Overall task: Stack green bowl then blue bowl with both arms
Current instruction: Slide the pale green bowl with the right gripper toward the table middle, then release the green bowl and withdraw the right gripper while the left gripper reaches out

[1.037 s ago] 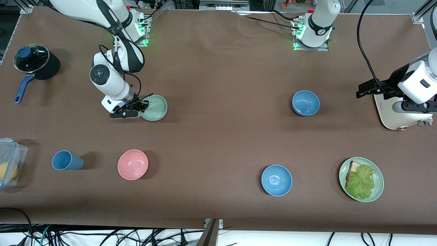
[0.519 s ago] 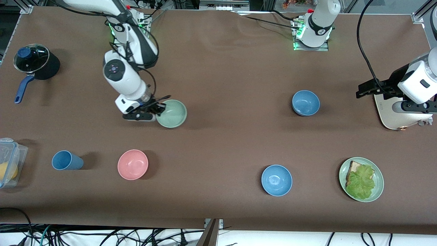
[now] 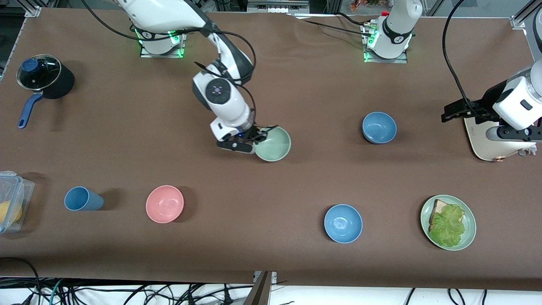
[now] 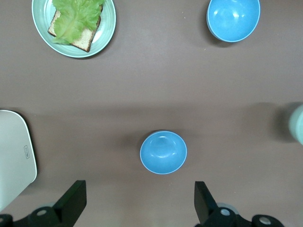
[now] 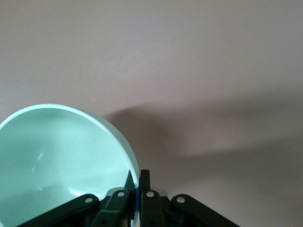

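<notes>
My right gripper (image 3: 256, 138) is shut on the rim of the pale green bowl (image 3: 273, 144) and holds it just over the middle of the table. In the right wrist view the fingers (image 5: 145, 181) pinch the rim of the green bowl (image 5: 57, 156), one inside and one outside. The muted blue bowl (image 3: 379, 127) sits toward the left arm's end, apart from the green bowl. My left gripper (image 3: 454, 112) is open and empty, and waits above the table beside a white board. In the left wrist view the blue bowl (image 4: 163, 152) lies ahead of the open left gripper (image 4: 139, 201).
A brighter sky-blue bowl (image 3: 343, 223) and a green plate with bread and lettuce (image 3: 469, 237) sit nearer the camera. A pink bowl (image 3: 164, 203), blue cup (image 3: 82, 199), clear container (image 3: 10, 201) and black pot (image 3: 44, 79) stand toward the right arm's end. A white board (image 3: 487, 142) lies under the left arm.
My right arm has carried the green bowl from near its own end toward the middle of the table and the blue bowl. The left arm has not moved.
</notes>
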Available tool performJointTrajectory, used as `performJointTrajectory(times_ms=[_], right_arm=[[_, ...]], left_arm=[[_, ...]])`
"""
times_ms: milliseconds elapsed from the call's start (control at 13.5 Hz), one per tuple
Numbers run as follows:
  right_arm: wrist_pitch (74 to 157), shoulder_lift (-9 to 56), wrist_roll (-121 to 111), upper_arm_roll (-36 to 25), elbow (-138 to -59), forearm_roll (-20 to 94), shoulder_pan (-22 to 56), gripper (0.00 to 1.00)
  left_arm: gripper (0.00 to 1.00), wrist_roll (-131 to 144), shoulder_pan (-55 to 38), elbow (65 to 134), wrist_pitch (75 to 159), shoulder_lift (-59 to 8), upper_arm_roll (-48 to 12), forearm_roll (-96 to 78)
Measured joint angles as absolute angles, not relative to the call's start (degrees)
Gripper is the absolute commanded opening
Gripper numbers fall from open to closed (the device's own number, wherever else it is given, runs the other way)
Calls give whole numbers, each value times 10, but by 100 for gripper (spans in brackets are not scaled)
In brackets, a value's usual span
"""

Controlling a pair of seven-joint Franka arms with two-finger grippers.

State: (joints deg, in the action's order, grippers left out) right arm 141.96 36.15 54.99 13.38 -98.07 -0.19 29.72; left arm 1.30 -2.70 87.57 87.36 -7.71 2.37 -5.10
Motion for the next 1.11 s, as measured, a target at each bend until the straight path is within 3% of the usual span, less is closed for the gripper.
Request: performJointTrajectory(times_ms=[148, 222, 296, 370, 741, 1111], right_arm=[[1432, 397, 591, 132, -951, -21, 311, 6], [1447, 409, 606, 132, -944, -26, 314, 56], [1458, 417, 616, 131, -941, -28, 316, 90], [1464, 422, 622, 131, -939, -28, 318, 99], [1457, 411, 627, 108, -920, -30, 318, 99], [1271, 282, 508, -9, -906, -33, 310, 99]], left_arm=[[100, 13, -27, 876, 874, -80, 24, -51], [100, 13, -26, 876, 874, -80, 24, -51], [100, 13, -26, 876, 874, -80, 24, -51], [100, 13, -26, 875, 874, -80, 24, -51], [100, 13, -26, 875, 873, -80, 22, -51], [100, 13, -28, 887, 866, -89, 21, -51]])
